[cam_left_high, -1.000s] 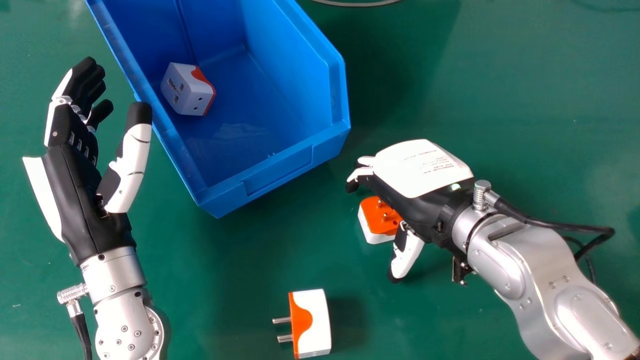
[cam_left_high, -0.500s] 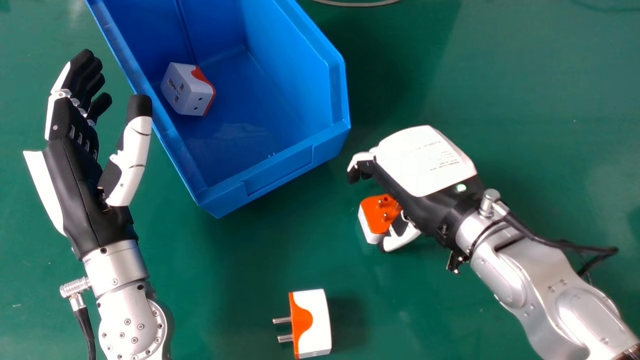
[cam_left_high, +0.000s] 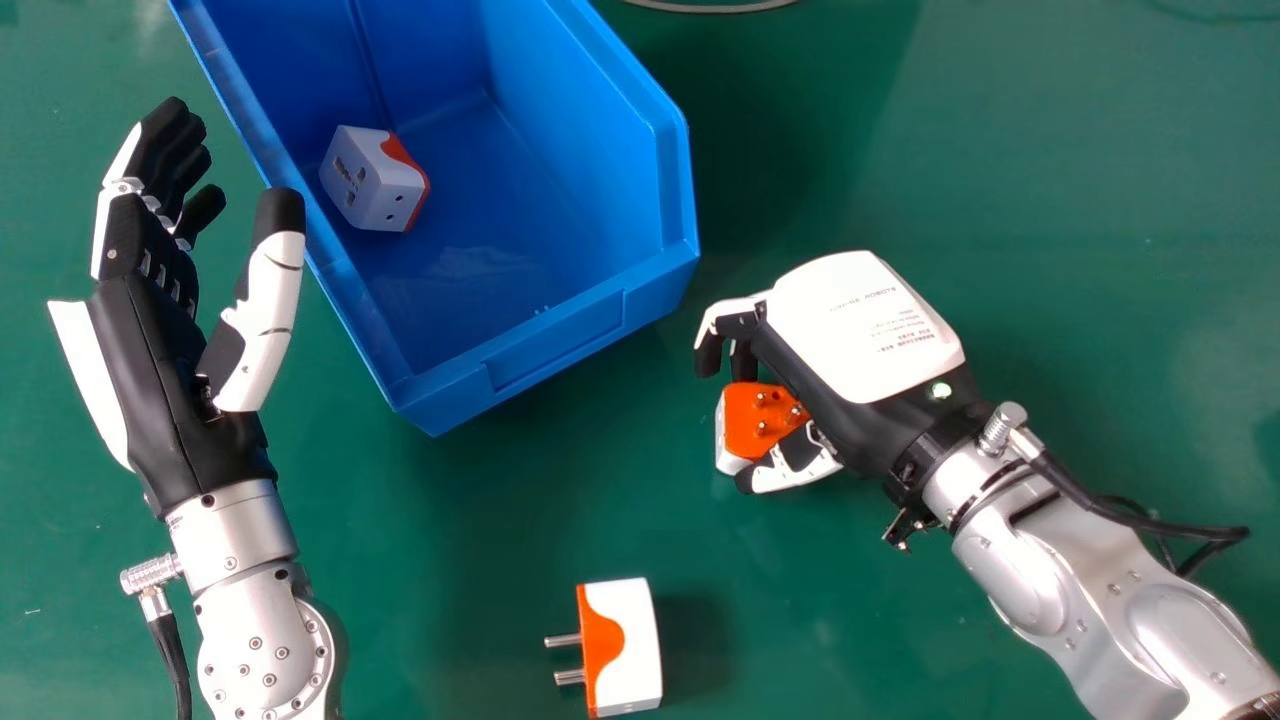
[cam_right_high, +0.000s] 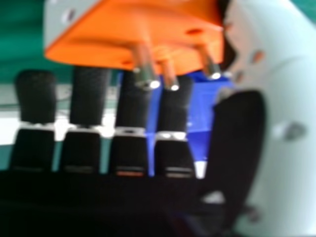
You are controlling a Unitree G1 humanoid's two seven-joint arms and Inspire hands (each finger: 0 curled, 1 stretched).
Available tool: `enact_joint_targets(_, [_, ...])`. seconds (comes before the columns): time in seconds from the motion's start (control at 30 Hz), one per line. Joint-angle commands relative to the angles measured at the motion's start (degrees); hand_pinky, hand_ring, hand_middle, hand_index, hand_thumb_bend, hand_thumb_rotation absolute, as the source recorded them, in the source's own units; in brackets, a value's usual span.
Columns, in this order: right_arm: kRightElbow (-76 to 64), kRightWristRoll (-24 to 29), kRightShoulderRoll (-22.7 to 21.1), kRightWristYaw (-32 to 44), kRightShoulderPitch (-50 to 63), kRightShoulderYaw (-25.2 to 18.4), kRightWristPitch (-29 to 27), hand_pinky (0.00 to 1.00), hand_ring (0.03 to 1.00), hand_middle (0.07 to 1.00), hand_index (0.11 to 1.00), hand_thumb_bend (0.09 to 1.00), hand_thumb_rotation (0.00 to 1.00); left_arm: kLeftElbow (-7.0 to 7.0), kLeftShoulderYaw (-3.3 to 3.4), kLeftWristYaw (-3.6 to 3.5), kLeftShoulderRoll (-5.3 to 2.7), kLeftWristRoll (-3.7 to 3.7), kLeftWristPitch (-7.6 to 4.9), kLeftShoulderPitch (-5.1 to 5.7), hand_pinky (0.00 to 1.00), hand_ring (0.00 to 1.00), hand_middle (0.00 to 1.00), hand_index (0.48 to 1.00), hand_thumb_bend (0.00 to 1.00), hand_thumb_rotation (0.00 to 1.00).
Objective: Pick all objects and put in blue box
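The right hand [cam_left_high: 865, 325] is at right of centre in the head view, back upward, its fingers and thumb curled round a white-and-orange plug adapter [cam_left_high: 760, 420] with pins pointing up. In the right hand view the thumb of this right hand [cam_right_high: 291, 123] lies against the orange face of the adapter [cam_right_high: 133, 34]. A second adapter [cam_left_high: 630, 645] lies on its side near the bottom edge, pins to the left. Another adapter [cam_left_high: 370, 185] is inside the blue box [cam_left_high: 555, 345]. The left hand [cam_left_high: 165, 390] is open, just left of the box.
The green table [cam_left_high: 1000, 180] carries everything. A grey ring-like edge [cam_left_high: 710, 8] shows at the top behind the box. A black cable [cam_left_high: 1130, 515] hangs by the right wrist.
The right thumb has swung in against the adapter and the fingers have curled; the adapter has turned slightly. The right wrist has shifted a little right. The left hand has moved slightly up the view.
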Motion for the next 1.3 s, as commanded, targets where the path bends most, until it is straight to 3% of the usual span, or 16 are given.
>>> enact_joint_targets(0.0, [-0.8, 1.0, -0.3, -1.3, -1.2, -1.4, -0.6, 0.28, 0.392, 0.488, 0.534, 0.521, 0.00, -0.41, -0.12, 0.16, 0.28, 0.52, -0.68, -0.66, 0.81, 0.84, 0.83, 0.798, 0.66, 0.46])
enact_joint_targets(0.1, [-1.4, 1.4, -0.4, 0.2, -1.2, -1.5, -0.1, 0.27, 0.394, 0.489, 0.528, 0.520, 0.00, -0.46, -0.17, -0.10, 0.20, 0.16, -0.63, -0.61, 0.81, 0.84, 0.83, 0.799, 0.66, 0.46])
enact_joint_targets(0.47, [-2.7, 2.6, -0.3, 2.0, -1.2, -2.3, -0.2, 0.26, 0.386, 0.482, 0.522, 0.515, 0.00, -0.15, -0.07, -0.20, 0.32, 0.03, -0.77, -0.68, 0.81, 0.84, 0.83, 0.800, 0.66, 0.47])
enact_joint_targets(0.53, [-3.4, 2.9, -0.3, 2.5, -1.1, -2.6, 0.1, 0.27, 0.385, 0.482, 0.522, 0.514, 0.00, -0.12, -0.06, 0.09, 0.42, 0.51, -0.85, -0.66, 0.81, 0.84, 0.83, 0.799, 0.66, 0.47])
enact_joint_targets(0.6, [-4.6, 3.5, -0.4, 2.9, -0.7, -3.1, 0.2, 0.26, 0.381, 0.474, 0.522, 0.513, 0.00, -0.08, -0.06, 0.04, 0.38, 0.42, -1.02, -0.65, 0.81, 0.84, 0.83, 0.798, 0.66, 0.47])
enact_joint_targets(0.77, [-8.5, 5.4, -0.1, 1.3, 1.1, -5.8, -0.4, 0.27, 0.374, 0.470, 0.528, 0.511, 0.00, 0.19, -0.02, -0.18, 0.45, 0.15, -1.28, -0.53, 0.81, 0.84, 0.83, 0.798, 0.66, 0.47])
enact_joint_targets(0.87, [-11.1, 5.7, -0.1, -0.9, 2.3, -7.6, -0.8, 0.30, 0.377, 0.484, 0.521, 0.511, 0.00, 0.44, -0.02, -0.61, 0.48, -0.36, -1.58, -0.59, 0.81, 0.84, 0.83, 0.797, 0.66, 0.47])
enact_joint_targets(1.07, [-17.0, 6.7, 0.3, -3.8, 4.3, -12.1, -1.8, 0.33, 0.383, 0.496, 0.508, 0.512, 0.00, 0.22, 0.04, -0.25, 0.46, -0.04, -0.96, -0.47, 0.81, 0.84, 0.83, 0.797, 0.66, 0.47])
enact_joint_targets(1.27, [-22.9, 7.5, 0.4, -4.9, 5.9, -15.3, -3.6, 0.32, 0.395, 0.499, 0.509, 0.503, 0.00, 0.60, 0.06, -0.39, 0.70, -0.09, -1.34, -0.70, 0.82, 0.84, 0.83, 0.797, 0.67, 0.47])
